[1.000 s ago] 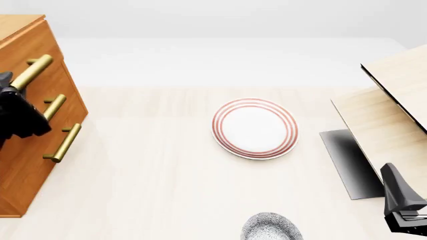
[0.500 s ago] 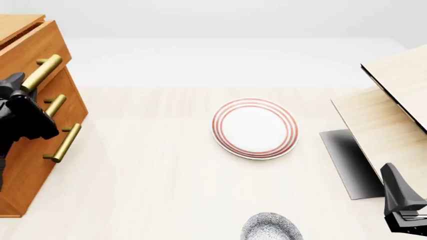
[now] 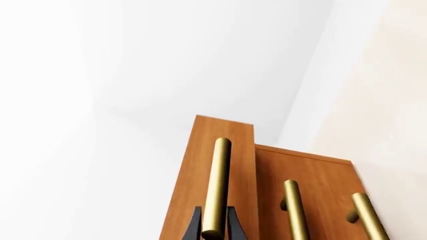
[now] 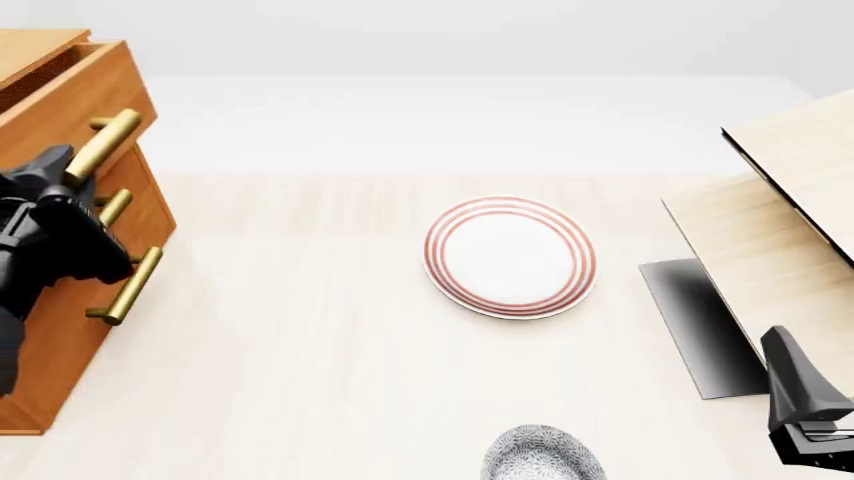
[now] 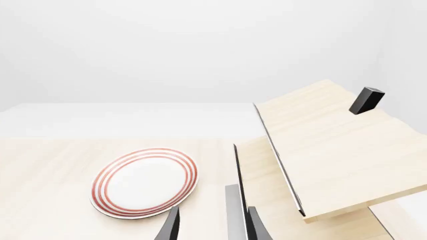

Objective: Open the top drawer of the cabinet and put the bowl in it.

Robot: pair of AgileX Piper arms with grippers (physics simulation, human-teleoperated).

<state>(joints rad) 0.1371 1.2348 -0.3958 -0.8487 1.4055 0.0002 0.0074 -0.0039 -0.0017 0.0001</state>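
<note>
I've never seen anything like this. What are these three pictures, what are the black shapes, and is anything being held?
These are computer renders of two robot arms at a table. One picture looks down from above; the other two come from a camera behind each gripper. The left gripper, a two-fingered claw, is closed around the brass handle of the top drawer of the cabinet, which stands slightly pulled out. The right gripper holds nothing. On the table lie a red-ringed plate, a speckled bowl at the near edge, and a pale wooden structure.
</note>
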